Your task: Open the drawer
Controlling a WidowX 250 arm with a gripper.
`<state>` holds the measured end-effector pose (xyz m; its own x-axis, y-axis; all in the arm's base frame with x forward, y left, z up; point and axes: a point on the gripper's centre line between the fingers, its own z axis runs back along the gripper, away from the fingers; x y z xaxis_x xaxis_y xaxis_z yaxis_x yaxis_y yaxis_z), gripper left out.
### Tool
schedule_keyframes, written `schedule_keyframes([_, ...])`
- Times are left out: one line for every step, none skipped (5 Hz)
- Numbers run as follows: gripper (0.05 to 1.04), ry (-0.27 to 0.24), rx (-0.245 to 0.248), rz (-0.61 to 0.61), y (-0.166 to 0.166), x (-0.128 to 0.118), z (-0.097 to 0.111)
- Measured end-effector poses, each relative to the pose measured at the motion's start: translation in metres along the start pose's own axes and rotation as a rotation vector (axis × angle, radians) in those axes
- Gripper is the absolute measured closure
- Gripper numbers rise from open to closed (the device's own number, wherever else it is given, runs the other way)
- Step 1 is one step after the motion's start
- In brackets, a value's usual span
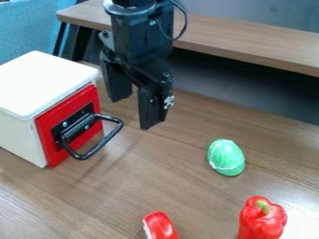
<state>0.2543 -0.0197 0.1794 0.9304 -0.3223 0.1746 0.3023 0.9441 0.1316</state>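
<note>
Drawer (57,113) looked shut, red front set close against white box (44,77) at left of view; opening pull apparently still to be made. Black handle (105,141) jutted out toward bare tabletop (156,172), ungripped. Claw (134,112) hung just beyond handle, fingers wide apart, nothing between them, no contact with handle seen. Hooking and pulling likely remained.

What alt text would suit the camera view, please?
An open gripper hangs over a wooden table, near the black handle of a red drawer, which looks closed in its white box. A green egg-shaped object, a red pepper and another red object are nearby.
</note>
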Motion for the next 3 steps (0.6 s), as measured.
schedule_keyframes([0.085, 0.001, 0.000, 0.000, 0.002, 0.002, -0.004])
schedule_keyframes([0.085, 0.034, 0.010, 0.035, 0.016, -0.003, -0.020])
schedule_keyframes([0.085, 0.059, 0.014, 0.082, 0.032, -0.010, -0.038])
